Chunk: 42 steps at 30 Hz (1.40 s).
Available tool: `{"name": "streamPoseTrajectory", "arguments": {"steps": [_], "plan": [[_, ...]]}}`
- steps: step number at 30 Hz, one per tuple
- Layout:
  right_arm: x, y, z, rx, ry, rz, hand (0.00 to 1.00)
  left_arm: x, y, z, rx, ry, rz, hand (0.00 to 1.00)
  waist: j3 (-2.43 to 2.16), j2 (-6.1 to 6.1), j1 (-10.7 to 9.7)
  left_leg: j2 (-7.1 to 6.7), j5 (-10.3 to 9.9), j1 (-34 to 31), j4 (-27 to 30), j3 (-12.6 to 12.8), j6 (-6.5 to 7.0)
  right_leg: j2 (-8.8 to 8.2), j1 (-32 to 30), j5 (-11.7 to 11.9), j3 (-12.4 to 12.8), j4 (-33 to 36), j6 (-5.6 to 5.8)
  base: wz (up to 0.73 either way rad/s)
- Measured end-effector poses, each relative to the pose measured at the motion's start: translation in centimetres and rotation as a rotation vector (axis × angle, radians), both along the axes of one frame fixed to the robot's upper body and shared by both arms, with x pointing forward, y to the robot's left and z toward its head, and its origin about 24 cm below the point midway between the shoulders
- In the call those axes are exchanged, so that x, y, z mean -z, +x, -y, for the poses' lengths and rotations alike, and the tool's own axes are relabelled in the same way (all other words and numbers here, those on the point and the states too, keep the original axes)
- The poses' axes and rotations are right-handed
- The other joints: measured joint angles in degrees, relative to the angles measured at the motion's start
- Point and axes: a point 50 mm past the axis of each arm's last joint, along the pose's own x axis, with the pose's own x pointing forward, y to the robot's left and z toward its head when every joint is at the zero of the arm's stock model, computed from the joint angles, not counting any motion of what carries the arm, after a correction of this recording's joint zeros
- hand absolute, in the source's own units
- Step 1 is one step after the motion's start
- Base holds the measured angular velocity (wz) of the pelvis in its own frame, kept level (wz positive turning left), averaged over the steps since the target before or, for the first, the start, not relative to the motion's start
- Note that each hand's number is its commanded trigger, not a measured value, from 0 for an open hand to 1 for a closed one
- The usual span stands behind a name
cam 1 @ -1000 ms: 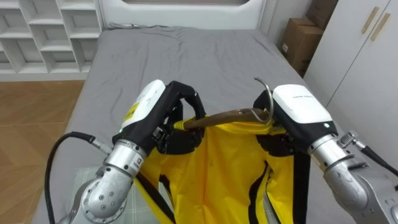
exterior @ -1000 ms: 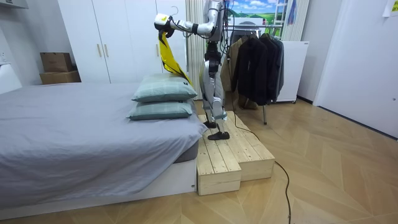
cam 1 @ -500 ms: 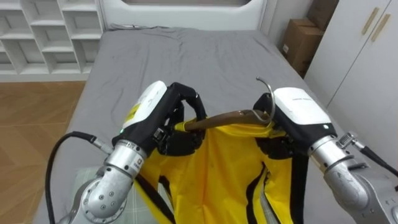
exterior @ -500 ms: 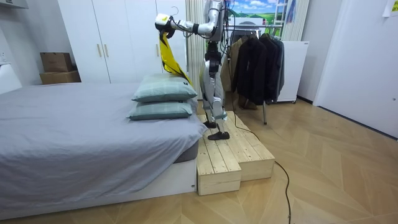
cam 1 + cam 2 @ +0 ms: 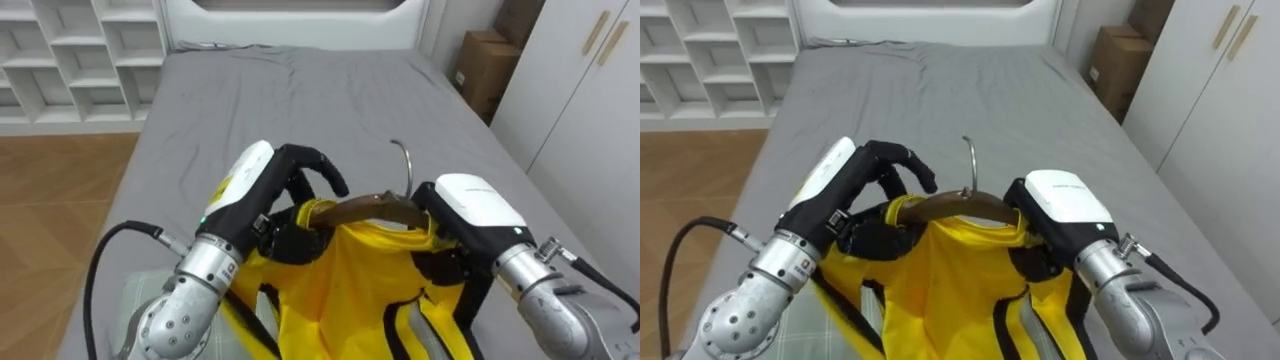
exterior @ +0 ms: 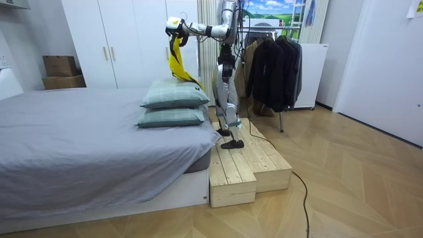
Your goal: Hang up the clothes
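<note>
No legible text, label or number on anything in view.

White-shelled, black-fingered left hand, white-shelled right hand, silver metal forearms, black cable

Bright, even indoor light, soft shadows.
Mild sheen on the white backs of left hand and right hand; bed beyond them evenly lit, faint shade in its creases.
</note>
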Motion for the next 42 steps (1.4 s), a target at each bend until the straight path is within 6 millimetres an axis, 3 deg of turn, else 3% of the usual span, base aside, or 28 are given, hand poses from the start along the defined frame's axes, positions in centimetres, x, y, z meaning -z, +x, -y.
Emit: {"name": "streamPoseTrajectory", "arguments": {"steps": [7, 18, 25, 42], "plan": [[0.6, 0.0, 0.3, 0.01, -0.035, -0.044, 1.0, -0.1, 0.0, 0.1, 0.007, -0.023, 0.007, 0.0, 0.0, 0.0, -0.14, -0.01, 0.0, 0.04, 0.04, -0.01, 0.0, -0.1, -0.05, -0.06, -0.03, 0.28, -0.04, 0.0], [1.7, -0.8, 0.7, 0.025, -0.033, -0.091, 1.0, 1.4, 0.0, -0.3, -0.01, -0.032, -0.054, 0.0, 0.03, -0.05, -0.5, 0.0, 0.0, 0.69, -0.03, 0.39, 0.0, -0.12, 0.09, -0.41, 0.35, 0.9, -0.07, -0.01], [2.6, -1.6, 1.1, 0.039, -0.027, -0.143, 1.0, 4.0, -0.9, -1.1, -0.047, -0.03, -0.149, 0.0, 0.03, -0.06, -1.52, -0.02, 0.0, 0.67, -0.05, 0.65, 0.0, -0.1, 0.01, -0.48, 0.63, 0.85, -0.02, 0.0], [2.7, -2.2, 3.1, 0.153, 0.04, -0.105, 1.0, 4.7, -1.1, -2.0, -0.118, -0.054, -0.158, 0.0, 0.05, 0.83, -2.08, 0.0, -0.01, 0.86, -0.13, 1.31, 0.0, -0.02, 0.22, -0.5, 1.01, 0.77, 0.01, 0.0]]}}
